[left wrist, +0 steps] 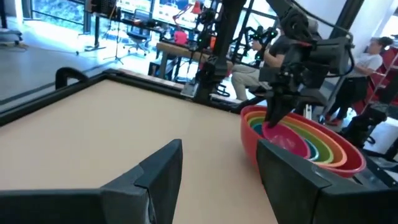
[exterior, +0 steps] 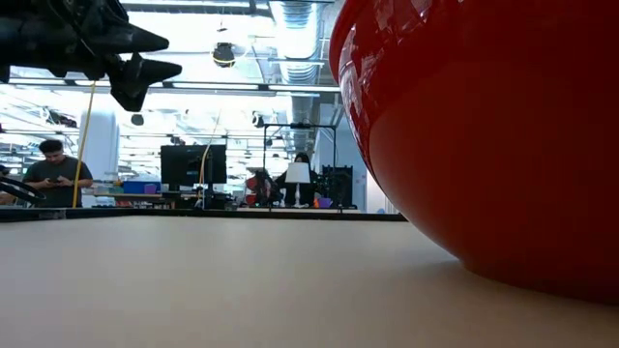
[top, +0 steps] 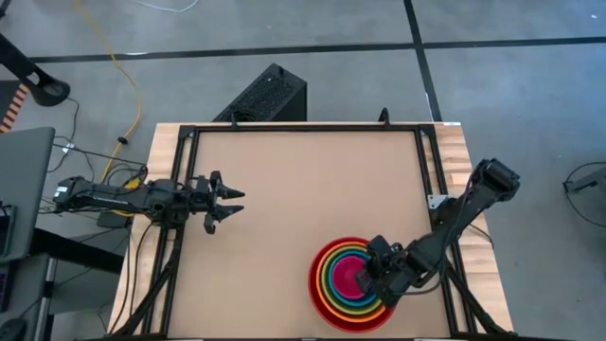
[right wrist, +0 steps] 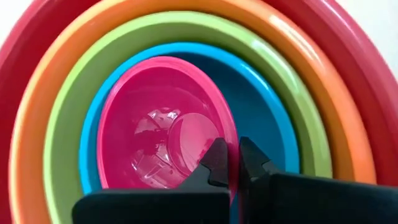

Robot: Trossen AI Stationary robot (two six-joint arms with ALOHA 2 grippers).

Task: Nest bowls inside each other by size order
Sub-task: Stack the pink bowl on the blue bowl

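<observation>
Five bowls sit nested near the table's near right: red outermost, then orange, lime green, blue, and pink innermost. The red bowl rests on its base on the table. The pink bowl lies off-centre in the blue one. My right gripper is down in the stack, shut on the pink bowl's rim. My left gripper is open and empty, above the table near its left edge; it also shows in the low view. My right gripper holds the pink bowl by its rim on the side toward the table's right edge. One finger is inside the bowl and one outside. The fingers come slanting down from the right. The pink bowl sits inside the blue bowl.
Black frame rails run along the table's edges. A black box stands beyond the far edge. Bare tabletop spreads between the two grippers. People sit and stand in the room behind.
</observation>
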